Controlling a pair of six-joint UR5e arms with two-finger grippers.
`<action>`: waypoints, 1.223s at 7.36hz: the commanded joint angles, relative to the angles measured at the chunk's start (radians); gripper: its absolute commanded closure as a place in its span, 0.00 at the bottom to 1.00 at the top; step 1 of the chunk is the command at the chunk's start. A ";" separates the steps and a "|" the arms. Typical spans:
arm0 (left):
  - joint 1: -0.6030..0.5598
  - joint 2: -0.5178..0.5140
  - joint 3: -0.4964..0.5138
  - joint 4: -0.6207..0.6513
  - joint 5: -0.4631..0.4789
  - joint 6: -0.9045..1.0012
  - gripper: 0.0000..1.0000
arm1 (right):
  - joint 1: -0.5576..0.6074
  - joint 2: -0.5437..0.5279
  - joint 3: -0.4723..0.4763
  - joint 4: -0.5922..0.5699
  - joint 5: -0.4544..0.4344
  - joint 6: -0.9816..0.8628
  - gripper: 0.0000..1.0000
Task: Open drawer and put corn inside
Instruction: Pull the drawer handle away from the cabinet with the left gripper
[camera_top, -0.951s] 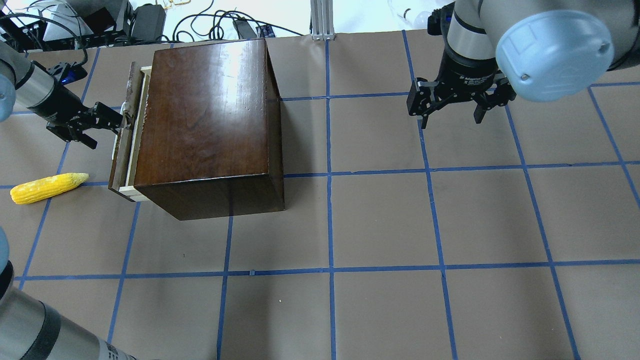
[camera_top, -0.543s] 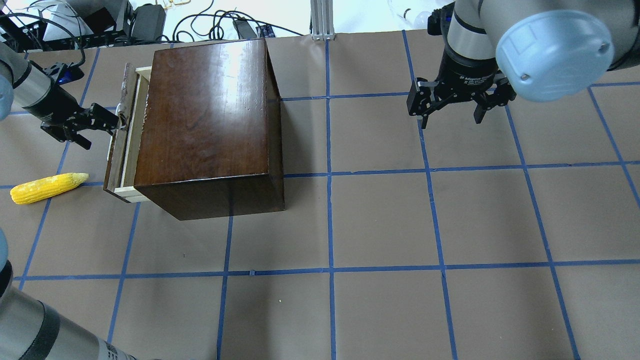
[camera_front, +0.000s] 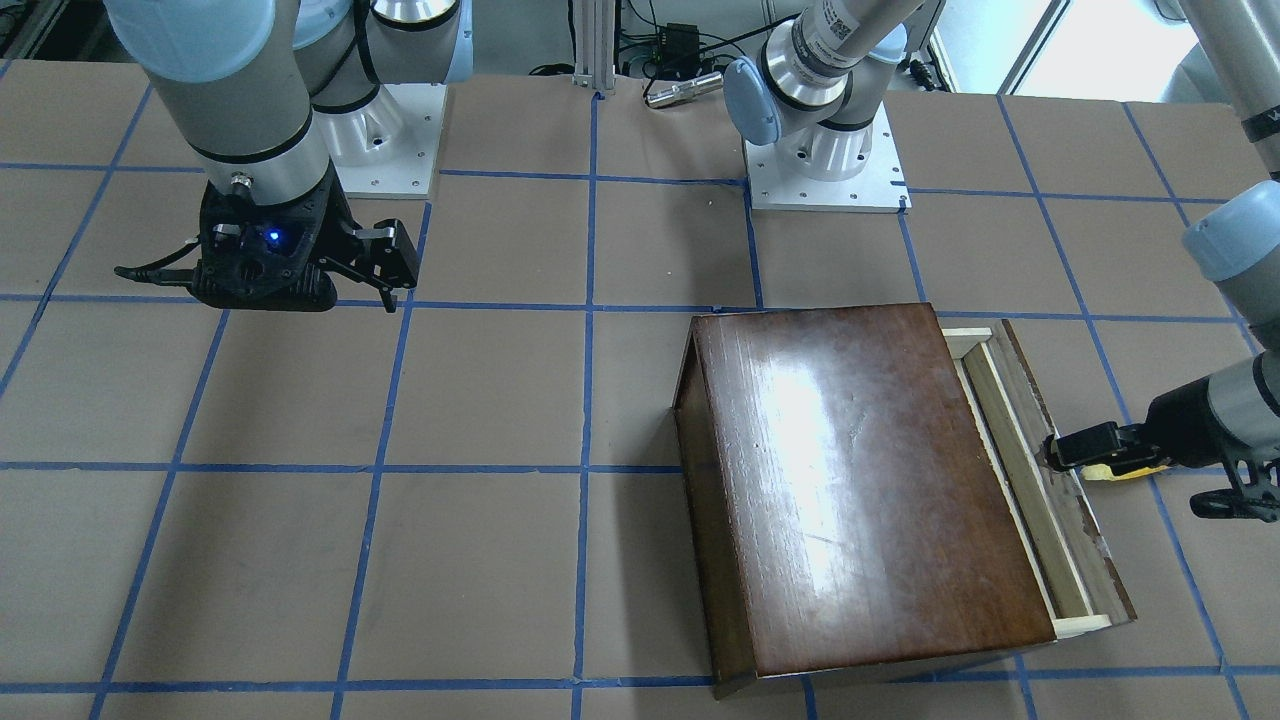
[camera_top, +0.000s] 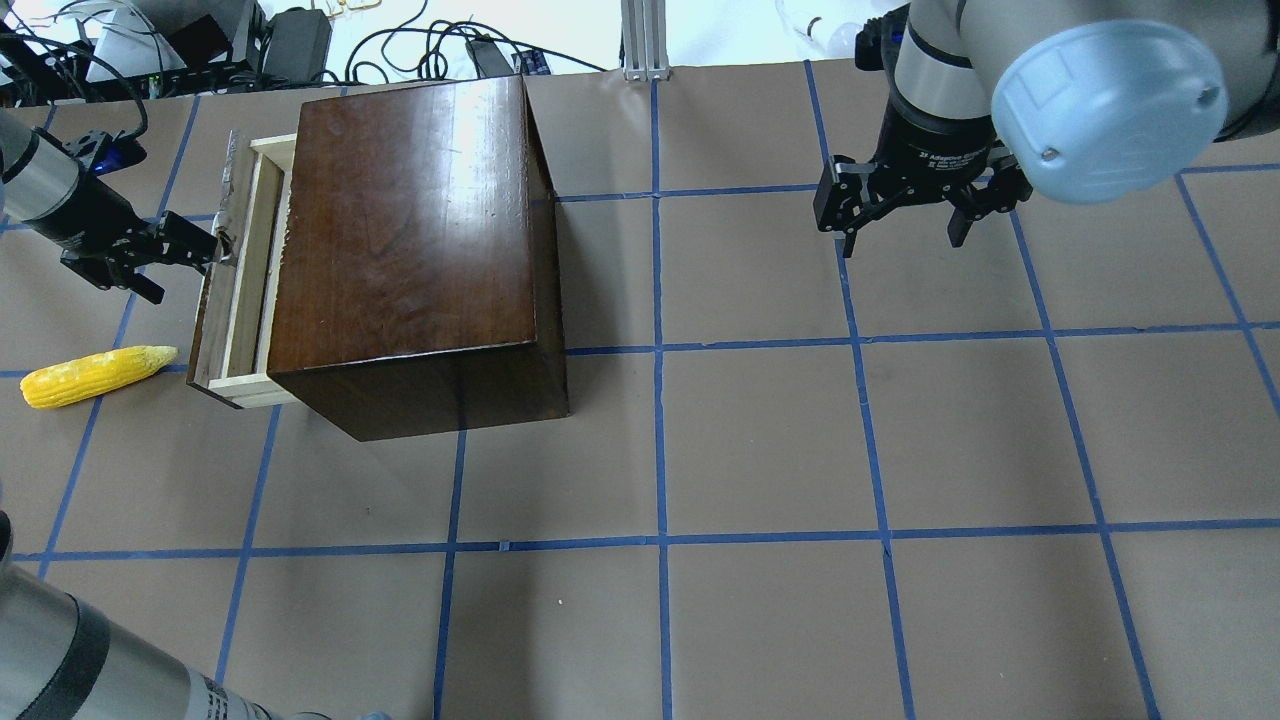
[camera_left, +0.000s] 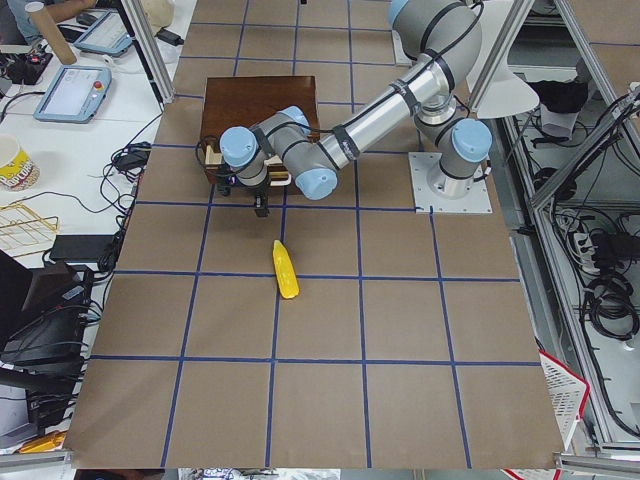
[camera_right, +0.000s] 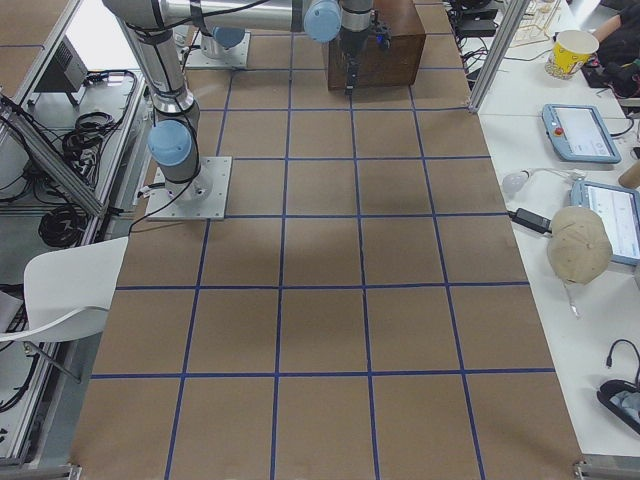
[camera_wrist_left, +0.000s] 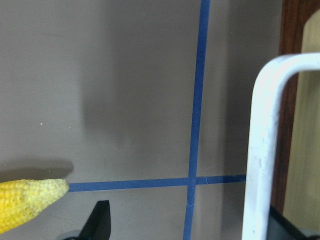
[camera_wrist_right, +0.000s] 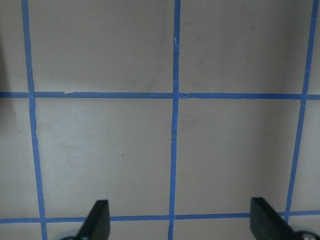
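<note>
- Here, the left gripper (camera_top: 186, 266) stood with jaws well apart at the drawer's white handle (camera_wrist_left: 260, 150). The handle lay between them, close to one finger, and nothing was clamped.
- The drawer (camera_top: 247, 290) stood partly out of the dark-brown box (camera_top: 410, 220).
- The corn (camera_top: 95, 375) lay on the surface (camera_top: 760, 440) near that gripper, toward the robot. Its long axis ran along the pull direction, tip toward the drawer front.
- The right gripper (camera_top: 903, 238), spread and empty, hung well apart; the left arm was nearer.
- The box hid most of the drawer floor, and the wrist view cut off the cob's butt.

Silver-grey arms (camera_front: 240, 110), lt-blue joint caps (camera_top: 1105, 110), blk grippers (camera_top: 902, 245), white base plates (camera_front: 872, 186).
</note>
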 joint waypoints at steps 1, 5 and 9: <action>0.019 -0.002 0.003 0.000 -0.001 0.003 0.00 | 0.000 0.000 0.000 0.000 0.001 0.000 0.00; 0.037 -0.002 0.007 0.000 0.002 0.024 0.00 | 0.000 0.000 0.000 0.000 0.001 0.000 0.00; 0.043 0.005 0.009 -0.002 0.002 0.040 0.00 | 0.000 0.000 0.000 0.000 0.001 0.000 0.00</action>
